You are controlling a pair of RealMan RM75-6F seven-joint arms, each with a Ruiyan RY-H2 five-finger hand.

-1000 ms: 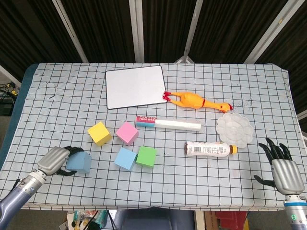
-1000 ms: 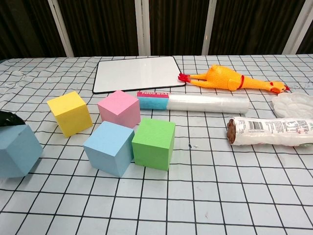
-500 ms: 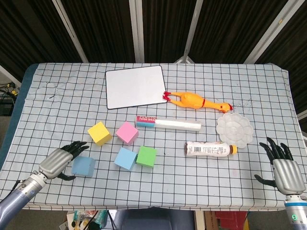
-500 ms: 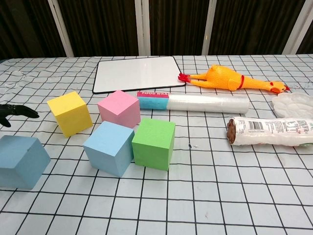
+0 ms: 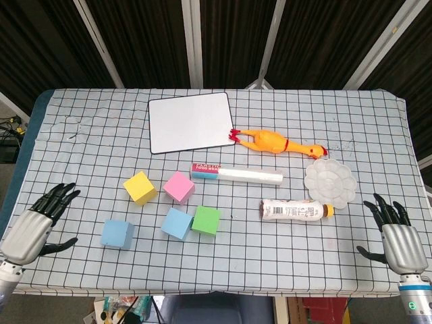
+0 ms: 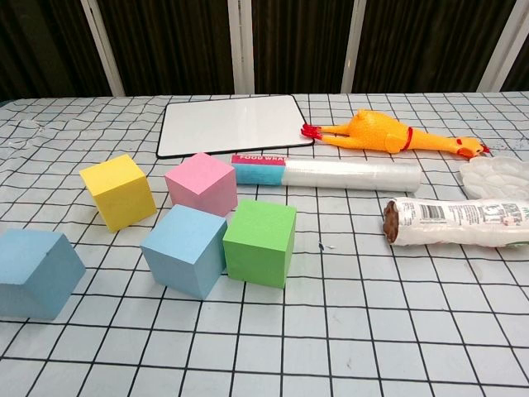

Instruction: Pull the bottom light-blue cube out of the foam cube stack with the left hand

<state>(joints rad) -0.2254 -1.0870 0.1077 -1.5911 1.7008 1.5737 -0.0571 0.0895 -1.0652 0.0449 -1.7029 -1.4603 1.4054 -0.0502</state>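
Note:
A light-blue foam cube lies alone on the checked cloth at the front left, apart from the others. My left hand hovers open to its left, fingers spread, touching nothing; the chest view does not show it. A second light-blue cube sits against a green cube. Behind them stand a pink cube and a yellow cube. My right hand rests open at the front right edge.
A whiteboard lies at the back. A rubber chicken, a wrapped roll, a lying bottle and a white palette occupy the centre and right. The table's front edge runs just below both hands.
My left hand let go of the light-blue cube, opened and drew back to the left. The cube settled flat on the cloth. My right hand stayed put.

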